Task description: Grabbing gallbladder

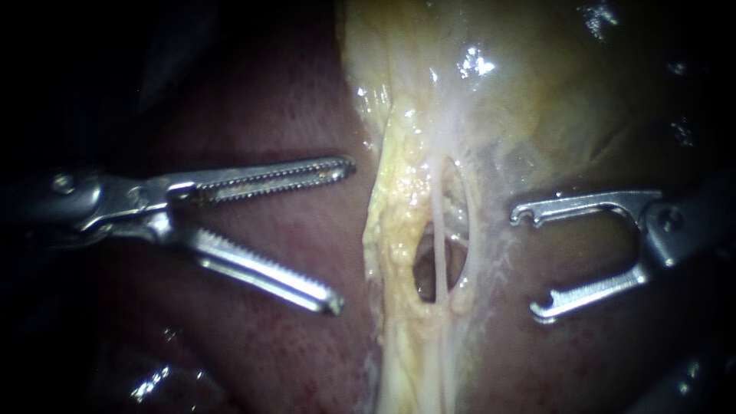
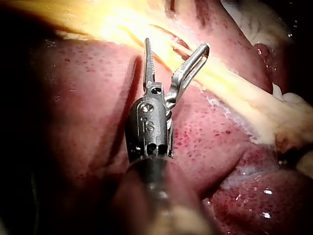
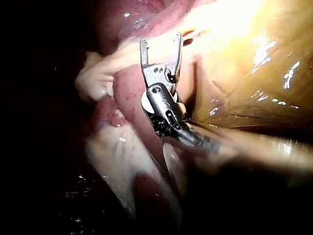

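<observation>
The gallbladder [image 1: 552,100] is a yellowish, glistening sac at the upper right of the endoscope view. From it a pale yellow band of tissue [image 1: 399,230] runs down the middle, with a thin whitish tube [image 1: 440,245] crossing a small window. My left instrument [image 1: 345,234] comes in from the left with toothed jaws wide open over the red liver [image 1: 261,337], short of the band and holding nothing. My right instrument [image 1: 529,264], with slotted jaws, stands open just right of the band, touching nothing. In the wrist views the left instrument [image 2: 176,46] and right instrument [image 3: 160,41] are open too.
Dark red liver [image 2: 78,107] fills the ground beside and under both instruments. In the right wrist view a pale lump of tissue [image 3: 95,76] lies beside the jaws. The edges of the endoscope view are dark.
</observation>
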`<state>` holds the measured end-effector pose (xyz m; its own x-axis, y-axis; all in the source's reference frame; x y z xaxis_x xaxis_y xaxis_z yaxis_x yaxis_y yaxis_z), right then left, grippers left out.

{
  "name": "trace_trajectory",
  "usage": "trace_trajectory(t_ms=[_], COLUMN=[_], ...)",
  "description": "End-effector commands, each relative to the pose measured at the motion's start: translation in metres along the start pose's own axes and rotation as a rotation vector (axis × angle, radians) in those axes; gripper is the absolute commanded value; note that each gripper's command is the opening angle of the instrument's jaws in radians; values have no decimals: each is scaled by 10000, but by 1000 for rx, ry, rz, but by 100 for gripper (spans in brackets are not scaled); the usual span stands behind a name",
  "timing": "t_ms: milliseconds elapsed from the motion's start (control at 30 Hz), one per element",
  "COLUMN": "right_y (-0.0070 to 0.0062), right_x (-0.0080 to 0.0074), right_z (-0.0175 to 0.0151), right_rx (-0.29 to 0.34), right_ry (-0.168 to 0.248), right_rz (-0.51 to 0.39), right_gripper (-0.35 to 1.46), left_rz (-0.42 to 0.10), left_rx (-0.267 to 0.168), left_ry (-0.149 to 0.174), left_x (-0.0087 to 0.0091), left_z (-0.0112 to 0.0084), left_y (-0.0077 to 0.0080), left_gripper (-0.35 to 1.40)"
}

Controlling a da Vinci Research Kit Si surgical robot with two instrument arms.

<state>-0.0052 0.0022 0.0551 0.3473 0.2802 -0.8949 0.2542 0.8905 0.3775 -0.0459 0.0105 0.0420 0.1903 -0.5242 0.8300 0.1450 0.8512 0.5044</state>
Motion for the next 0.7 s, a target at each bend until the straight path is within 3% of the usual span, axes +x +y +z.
trace_trajectory(t_ms=[33,367,700], right_y=[0,0,0], right_x=[0,0,0], right_z=[-1,-1,-2], right_rx=[0,0,1], right_ry=[1,1,1], right_rz=[0,0,0], right_gripper=[53,53,53], left_rz=[-11,-112,-161], left_rx=[-4,-38,-58], left_ry=[6,45,74], left_x=[0,12,34], left_z=[2,17,27], left_y=[0,3,10], left_gripper=[74,63,49])
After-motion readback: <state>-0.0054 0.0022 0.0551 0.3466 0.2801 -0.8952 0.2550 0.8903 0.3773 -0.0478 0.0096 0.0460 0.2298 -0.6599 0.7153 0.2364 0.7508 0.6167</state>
